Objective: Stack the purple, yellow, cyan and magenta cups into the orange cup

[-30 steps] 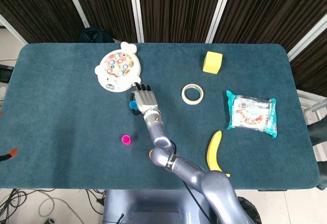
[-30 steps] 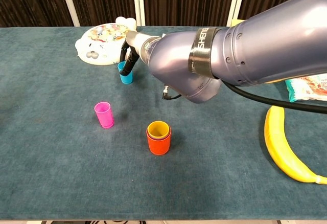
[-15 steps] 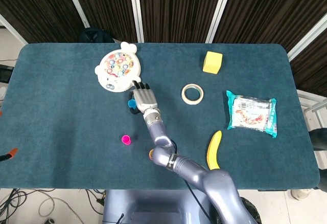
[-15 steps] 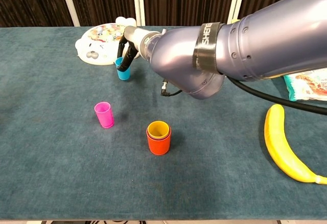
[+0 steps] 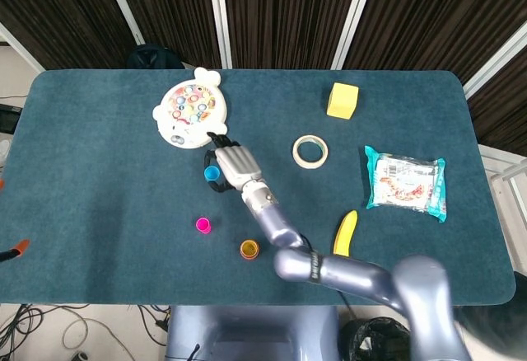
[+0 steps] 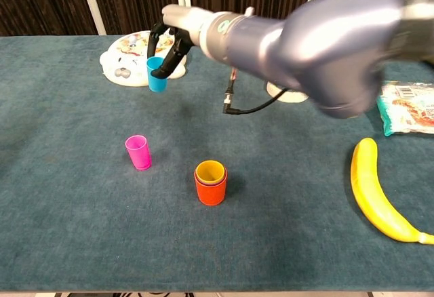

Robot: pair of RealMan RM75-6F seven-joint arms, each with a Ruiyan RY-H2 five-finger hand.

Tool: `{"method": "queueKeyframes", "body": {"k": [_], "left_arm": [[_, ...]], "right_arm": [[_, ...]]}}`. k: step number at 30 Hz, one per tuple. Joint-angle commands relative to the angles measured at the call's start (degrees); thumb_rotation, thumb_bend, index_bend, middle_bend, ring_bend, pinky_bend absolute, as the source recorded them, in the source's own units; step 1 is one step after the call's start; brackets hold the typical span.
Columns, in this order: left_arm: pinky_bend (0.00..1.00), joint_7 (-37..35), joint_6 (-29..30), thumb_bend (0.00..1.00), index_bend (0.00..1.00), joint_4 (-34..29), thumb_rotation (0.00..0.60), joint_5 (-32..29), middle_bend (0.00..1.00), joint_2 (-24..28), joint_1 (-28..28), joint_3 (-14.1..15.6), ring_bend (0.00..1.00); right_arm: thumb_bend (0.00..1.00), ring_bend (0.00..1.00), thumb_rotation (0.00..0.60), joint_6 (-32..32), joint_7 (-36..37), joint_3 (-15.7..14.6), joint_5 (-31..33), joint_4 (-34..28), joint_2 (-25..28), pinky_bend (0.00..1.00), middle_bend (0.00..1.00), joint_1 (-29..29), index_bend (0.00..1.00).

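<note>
My right hand [image 5: 233, 163] [image 6: 175, 36] grips the cyan cup [image 5: 211, 173] [image 6: 156, 74] by its rim and holds it in the air in front of the fish toy. The orange cup [image 5: 249, 250] [image 6: 211, 187] stands near the table's front, with a yellow cup [image 6: 211, 170] nested inside it and a thin purple rim showing between them. The magenta cup [image 5: 202, 226] [image 6: 138, 152] stands upright to the left of the orange cup. My left hand's fingertips show at the left edge of the head view.
A round white fish toy [image 5: 191, 112] [image 6: 132, 56] lies behind the cyan cup. A tape roll [image 5: 310, 151], a yellow block [image 5: 342, 100], a snack packet [image 5: 405, 181] [image 6: 410, 107] and a banana [image 5: 344, 235] [image 6: 380, 195] occupy the right half of the table.
My right hand raised the cyan cup off the table. The arm swung up and away from the orange cup, which now shows in the head view.
</note>
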Motion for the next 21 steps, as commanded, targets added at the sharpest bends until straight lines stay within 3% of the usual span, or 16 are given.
{"method": "queueKeyframes", "body": {"k": [1,4,9,21], "left_arm": [[0.05,0.3,0.2,0.00,0.00,0.0,0.600,0.1,0.00,-0.1,0.0,0.0,0.00],[0.05,0.6,0.3,0.00,0.00,-0.1,0.600,0.1,0.00,-0.2,0.1,0.0,0.00],[0.05,1.0,0.3,0.00,0.00,-0.1,0.600,0.4,0.00,-0.4,0.0,0.2,0.00],[0.05,1.7,0.1,0.00,0.00,0.1,0.600,0.4,0.00,-0.8,-0.1,0.3,0.00]], "right_arm": [[0.40,0.05,0.600,5.9,-1.1,-5.5,-4.2,-23.1,15.8,0.33,0.00,-11.0,0.51],[0.40,0.05,0.600,5.9,-0.2,-7.3,-6.2,-30.1,20.8,0.40,0.00,-13.6,0.51],[0.41,0.05,0.600,5.2,1.9,-9.5,-8.8,-36.3,25.7,0.49,0.00,-16.0,0.51],[0.41,0.05,0.600,5.8,8.1,-14.5,-17.0,-41.8,30.6,0.65,0.00,-20.9,0.52]]}}
